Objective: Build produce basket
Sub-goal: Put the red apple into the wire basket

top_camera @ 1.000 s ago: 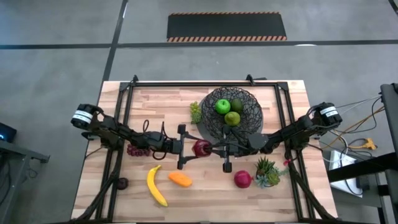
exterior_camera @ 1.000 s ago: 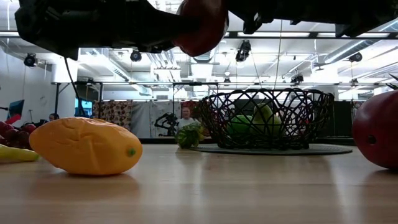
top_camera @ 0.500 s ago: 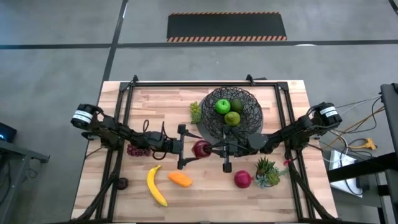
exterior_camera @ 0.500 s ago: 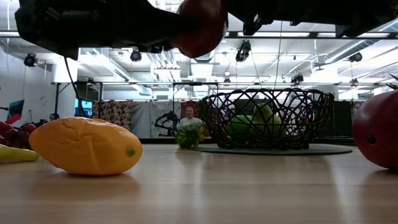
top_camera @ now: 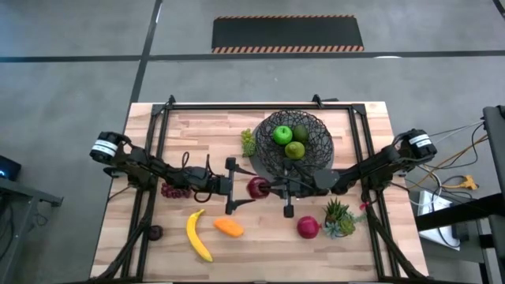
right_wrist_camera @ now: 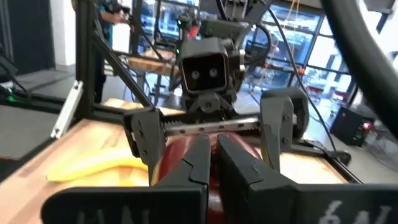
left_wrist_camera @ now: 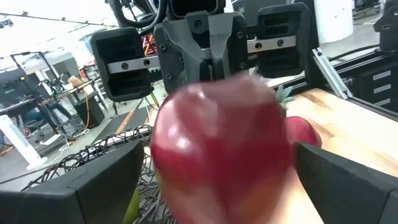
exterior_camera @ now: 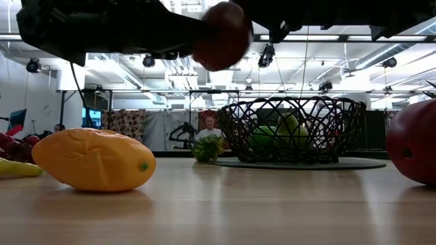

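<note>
The red apple (top_camera: 257,188) is in the air between the 2 grippers, just beside the basket (top_camera: 293,143) on the counter (top_camera: 213,130). The left gripper (top_camera: 237,188) is wide open around it. The right gripper (top_camera: 278,188) is fully closed and its tips touch the apple. Compared with 1 second ago, the left gripper opened wider and the apple sits slightly lower.

Both arms reach inward over the middle of the tabletop (top_camera: 158,244), wrists level and facing each other. The left gripper (top_camera: 233,187) has its fingers spread wide. The right gripper (top_camera: 278,189), just opposite, has its fingers (right_wrist_camera: 200,163) pressed together.
</note>
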Tool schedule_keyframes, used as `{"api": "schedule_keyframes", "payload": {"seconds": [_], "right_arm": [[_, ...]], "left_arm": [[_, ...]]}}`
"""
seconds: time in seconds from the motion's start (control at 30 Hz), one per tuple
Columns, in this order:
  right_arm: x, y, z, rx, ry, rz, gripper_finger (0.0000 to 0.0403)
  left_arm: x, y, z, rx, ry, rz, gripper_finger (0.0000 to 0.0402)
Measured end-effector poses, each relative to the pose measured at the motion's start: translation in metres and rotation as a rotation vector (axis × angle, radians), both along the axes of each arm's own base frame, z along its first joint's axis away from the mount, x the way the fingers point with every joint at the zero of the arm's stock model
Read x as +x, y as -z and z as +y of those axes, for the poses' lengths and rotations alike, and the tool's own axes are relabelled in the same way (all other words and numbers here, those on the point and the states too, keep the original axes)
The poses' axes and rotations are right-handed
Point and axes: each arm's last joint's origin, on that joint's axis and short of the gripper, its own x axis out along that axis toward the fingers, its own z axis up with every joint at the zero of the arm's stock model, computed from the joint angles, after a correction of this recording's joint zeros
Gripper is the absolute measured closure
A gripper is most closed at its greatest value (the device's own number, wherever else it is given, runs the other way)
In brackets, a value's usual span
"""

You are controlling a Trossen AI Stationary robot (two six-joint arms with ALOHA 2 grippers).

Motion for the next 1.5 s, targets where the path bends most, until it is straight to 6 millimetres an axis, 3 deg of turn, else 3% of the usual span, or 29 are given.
{"api": "schedule_keyframes", "payload": {"seconds": [0.7, 0.97, 1.13, 1.23, 1.5], "right_arm": [[-0.020, -0.019, -0.009, 0.015, 0.108, 0.105, 0.0394], [-0.032, -0.023, -0.019, -0.022, 0.363, 0.185, 0.0394], [-0.052, -0.032, -0.035, -0.003, 0.667, 0.214, 0.0394], [-0.070, -0.035, -0.050, 0.114, 0.822, 0.226, 0.0394], [-0.120, -0.031, -0.072, 0.425, 0.987, 0.301, 0.0394]], "left_arm": [[0.000, 0.001, 0.002, 0.004, -0.050, 0.008, 0.0012], [0.000, 0.001, 0.002, 0.004, -0.050, 0.008, 0.0012], [0.000, 0.000, 0.002, 0.003, -0.050, 0.005, 0.0012], [-0.001, -0.002, 0.002, 0.003, -0.050, 0.000, 0.0012], [-0.004, -0.011, 0.002, 0.019, -0.051, -0.036, 0.0012]]}}
